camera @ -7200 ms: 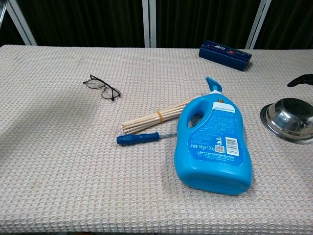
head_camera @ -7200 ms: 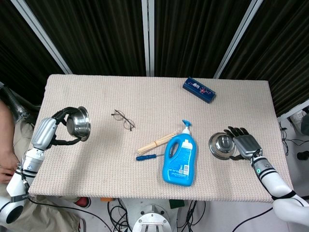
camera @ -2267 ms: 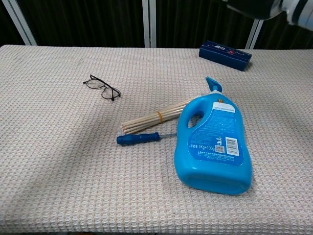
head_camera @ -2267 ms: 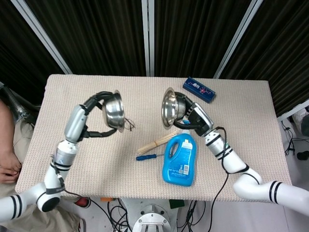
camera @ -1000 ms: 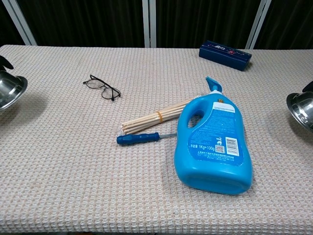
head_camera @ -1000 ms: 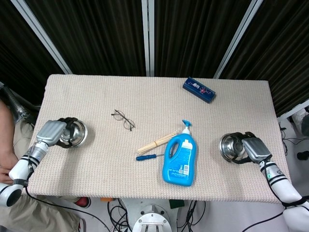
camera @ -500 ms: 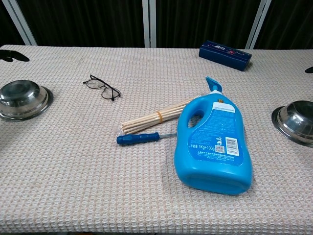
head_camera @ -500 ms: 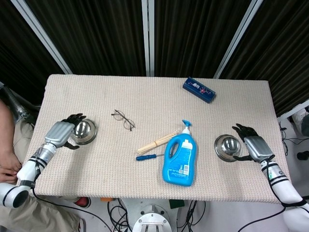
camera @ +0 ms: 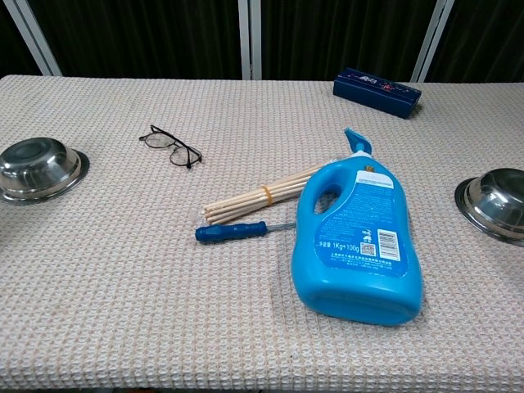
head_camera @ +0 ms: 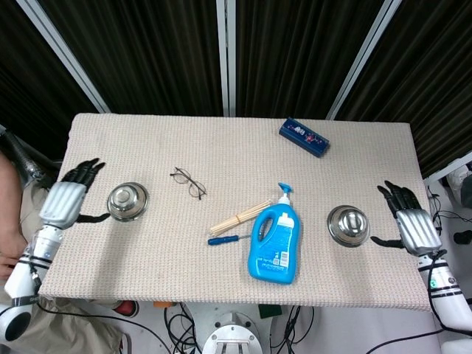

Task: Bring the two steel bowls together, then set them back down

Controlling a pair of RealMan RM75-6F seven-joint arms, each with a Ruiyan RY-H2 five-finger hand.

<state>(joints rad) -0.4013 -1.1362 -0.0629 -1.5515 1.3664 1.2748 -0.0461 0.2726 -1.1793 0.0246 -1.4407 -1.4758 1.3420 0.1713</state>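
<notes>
Two steel bowls sit upside down on the table, the left bowl (head_camera: 127, 202) just inward of the left hand (head_camera: 67, 199), the right bowl (head_camera: 348, 225) just inward of the right hand (head_camera: 411, 227). Only the head view shows the hands: both released, fingers spread, touching nothing.

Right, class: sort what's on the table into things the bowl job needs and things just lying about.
Belongs to the job:
left steel bowl
right steel bowl

Just lying about:
glasses
wooden sticks
screwdriver
blue detergent bottle
dark blue box
</notes>
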